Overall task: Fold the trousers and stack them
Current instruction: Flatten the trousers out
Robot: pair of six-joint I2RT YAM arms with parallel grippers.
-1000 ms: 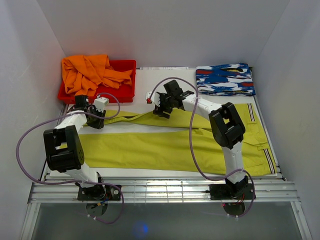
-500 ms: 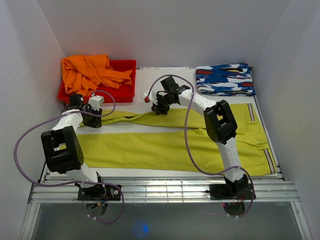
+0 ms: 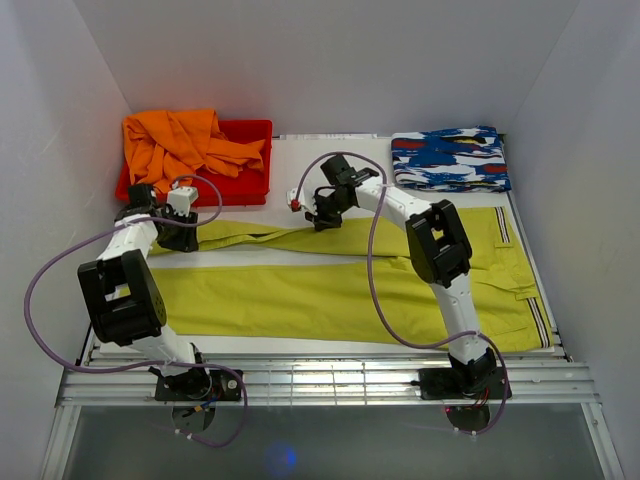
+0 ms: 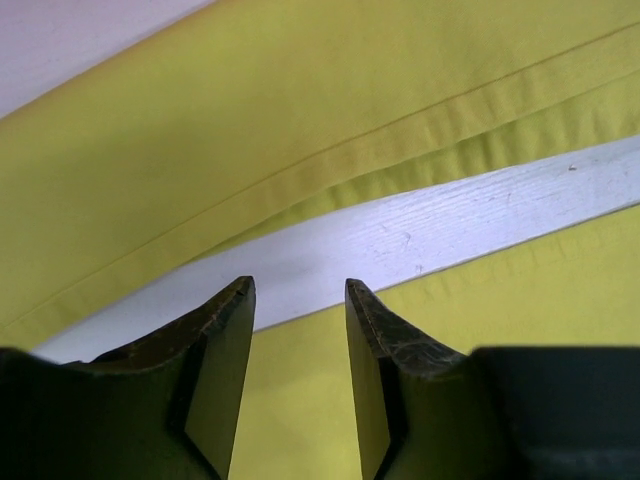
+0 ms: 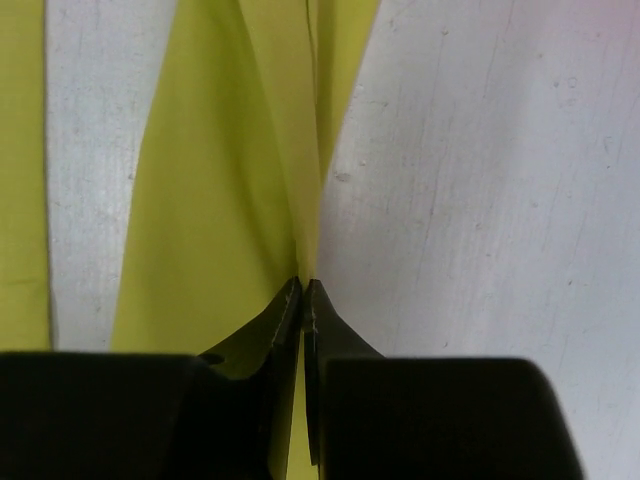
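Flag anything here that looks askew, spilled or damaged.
Only the orange garment stands out: it is heaped loosely over the left half of the red bin, covering its rim there. The trousers lie flat, except where the right pincer pinches the far leg into a ridge. No damage shows.

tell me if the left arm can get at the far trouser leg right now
Probably yes: the left gripper hangs open at the edge of the far leg of the trousers, near its cuff end, and nothing lies between them.
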